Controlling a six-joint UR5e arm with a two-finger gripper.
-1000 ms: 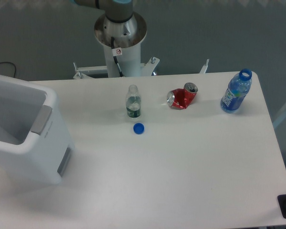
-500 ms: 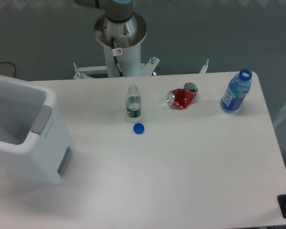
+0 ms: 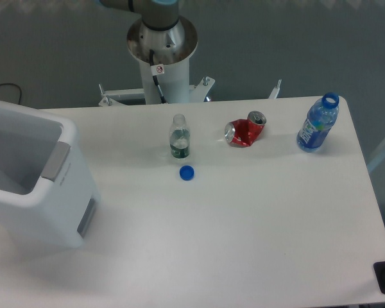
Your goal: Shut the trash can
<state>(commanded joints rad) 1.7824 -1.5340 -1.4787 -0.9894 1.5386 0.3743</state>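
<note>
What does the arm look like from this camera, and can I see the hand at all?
Only the arm's base shows: a round silver-grey flange on a white column, a light blue joint cap at the top edge, a small red-and-white sticker and a black cable down the front. It stands on a metal frame behind the table. The hand is out of frame.

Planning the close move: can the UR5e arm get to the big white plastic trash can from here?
Probably yes: the white plastic trash can stands open at the table's left edge, nothing around it. The gripper is out of frame, so the approach is unconfirmed.
</note>
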